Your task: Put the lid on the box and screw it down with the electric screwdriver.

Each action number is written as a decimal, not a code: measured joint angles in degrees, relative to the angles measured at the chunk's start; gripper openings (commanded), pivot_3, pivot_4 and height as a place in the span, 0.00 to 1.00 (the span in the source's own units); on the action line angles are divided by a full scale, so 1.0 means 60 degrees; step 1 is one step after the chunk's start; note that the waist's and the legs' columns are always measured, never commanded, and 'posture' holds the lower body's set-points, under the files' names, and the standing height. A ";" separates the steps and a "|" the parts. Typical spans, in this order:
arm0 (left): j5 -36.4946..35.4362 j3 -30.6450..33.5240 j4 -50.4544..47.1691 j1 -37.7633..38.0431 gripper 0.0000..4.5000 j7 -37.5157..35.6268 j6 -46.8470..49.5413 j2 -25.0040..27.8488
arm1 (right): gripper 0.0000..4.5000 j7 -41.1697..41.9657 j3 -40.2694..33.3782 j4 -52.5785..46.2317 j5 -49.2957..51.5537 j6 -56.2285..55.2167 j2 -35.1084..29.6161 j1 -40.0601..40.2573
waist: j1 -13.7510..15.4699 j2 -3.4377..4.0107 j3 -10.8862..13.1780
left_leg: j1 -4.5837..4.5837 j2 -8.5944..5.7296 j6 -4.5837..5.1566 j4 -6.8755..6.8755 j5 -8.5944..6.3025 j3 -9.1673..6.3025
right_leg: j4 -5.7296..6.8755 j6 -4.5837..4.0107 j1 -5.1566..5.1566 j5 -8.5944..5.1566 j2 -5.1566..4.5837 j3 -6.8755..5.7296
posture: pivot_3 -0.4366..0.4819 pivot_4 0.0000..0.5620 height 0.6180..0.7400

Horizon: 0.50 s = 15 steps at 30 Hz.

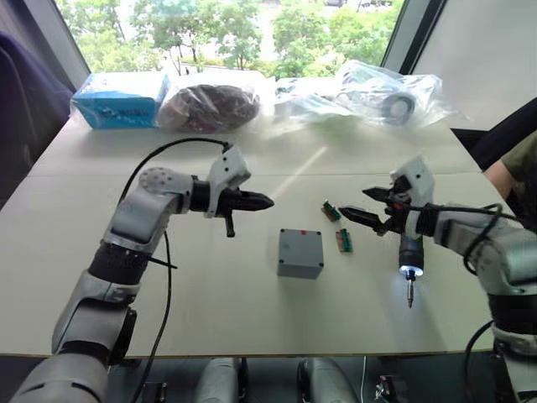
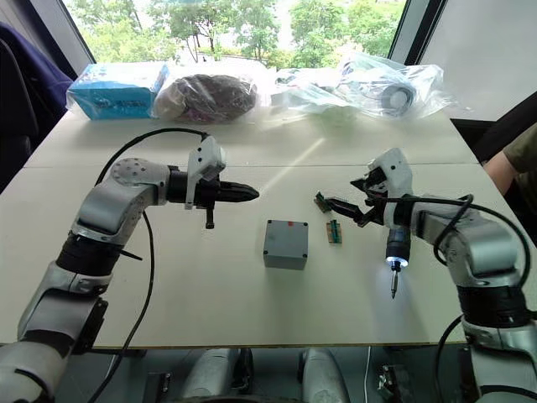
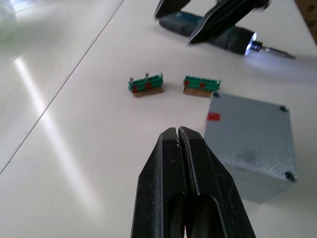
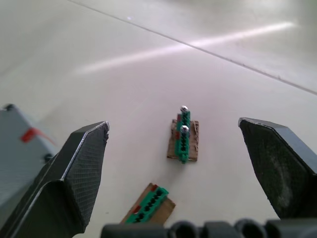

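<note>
Small square grey plastic box (image 1: 300,253) sits mid-table, flat grey lid (image 3: 252,126) already on, corner screws visible. Left gripper (image 1: 267,201), at its 10 o'clock, fingers together, empty. Right gripper (image 1: 367,206), 3 o'clock, fingers apart; dark pen-shaped electric screwdriver (image 1: 409,254) lies on the table beneath, lamp lit, not held. Judged nearly done.

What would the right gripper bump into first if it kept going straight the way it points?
Probably the farther green strip, centred between the open right gripper's fingers; it likely passes over the nearer strip. Depth is unclear.
</note>
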 measured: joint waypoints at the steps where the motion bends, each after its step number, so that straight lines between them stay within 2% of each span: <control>1: -0.0039 -0.0014 -0.0127 0.0000 0.00 0.0018 0.0085 -0.0023 | 0.98 0.0001 0.0189 0.0408 -0.0275 -0.0353 0.0115 -0.0089 | -0.0010 0.0001 0.0000 | 0.0000 0.0001 -0.0016 0.0000 0.0009 0.0002 | 0.0002 0.0000 -0.0002 0.0000 0.0001 0.0002 | 0.48 0.27 1.00; 4: -0.0041 -0.0030 -0.0457 0.0026 0.00 0.0143 0.0194 -0.0004 | 0.83 0.0114 0.0421 0.1393 -0.0898 -0.1247 0.0371 -0.0352 | -0.0015 0.0001 0.0001 | 0.0001 0.0003 -0.0032 -0.0001 0.0019 0.0002 | 0.0004 0.0000 -0.0003 0.0000 0.0005 0.0003 | 0.48 0.27 1.00; 8: 0.0005 -0.0236 -0.0718 0.0395 0.00 0.0397 0.0244 -0.0018 | 0.52 0.0293 0.0620 0.1971 -0.1281 -0.1905 0.0739 -0.0631 | -0.0029 0.0001 0.0001 | 0.0006 0.0006 -0.0033 -0.0002 0.0019 0.0002 | 0.0007 0.0001 0.0000 0.0000 0.0005 0.0004 | 0.48 0.27 1.00; 15: 0.0294 -0.0524 -0.0747 0.0610 0.00 0.0696 0.0205 0.0067 | 0.52 0.0576 0.0772 0.2323 -0.1672 -0.2211 0.1050 -0.0748 | 0.0004 0.0001 0.0001 | 0.0005 0.0006 -0.0033 -0.0002 0.0019 0.0002 | 0.0008 0.0000 0.0001 0.0000 0.0003 0.0003 | 0.48 0.27 1.00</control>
